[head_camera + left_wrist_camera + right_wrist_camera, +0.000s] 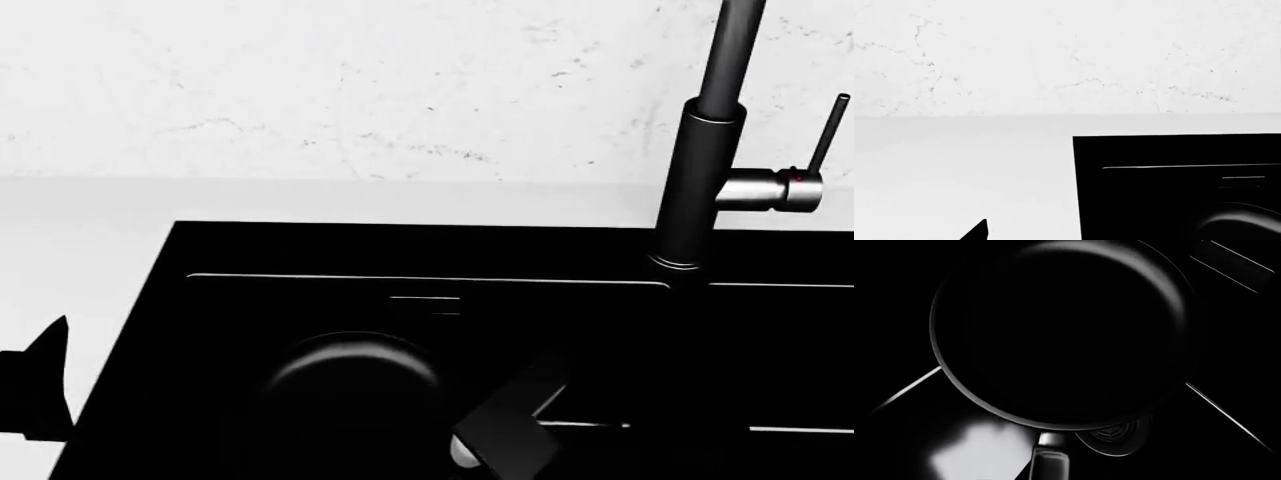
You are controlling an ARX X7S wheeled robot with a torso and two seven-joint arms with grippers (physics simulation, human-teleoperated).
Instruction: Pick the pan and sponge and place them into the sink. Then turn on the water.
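We take the sink [160,300] as the landmark. The pan [350,385] sits over the sink's left basin; whether it rests on the floor or hangs just above it we cannot tell. In the right wrist view the pan [1061,335] fills the frame, its handle [1051,460] running toward the camera, with a ringed drain [1117,437] showing past the rim. The long axis of the pan and handle therefore points straight back at the right gripper [514,425], which lies at the pan's right, toward the sink's front edge. The right fingers appear to be at the handle, but we cannot tell whether they grip it or stand apart.

The left gripper [40,385] hangs over the white counter [80,220] just outside the sink's left wall; only a dark tip [977,231] shows, so its finger state is also undetermined.

The sponge is not visible. The tap [701,180] stands behind the sink divider, its lever [827,135] nearer the right arm.
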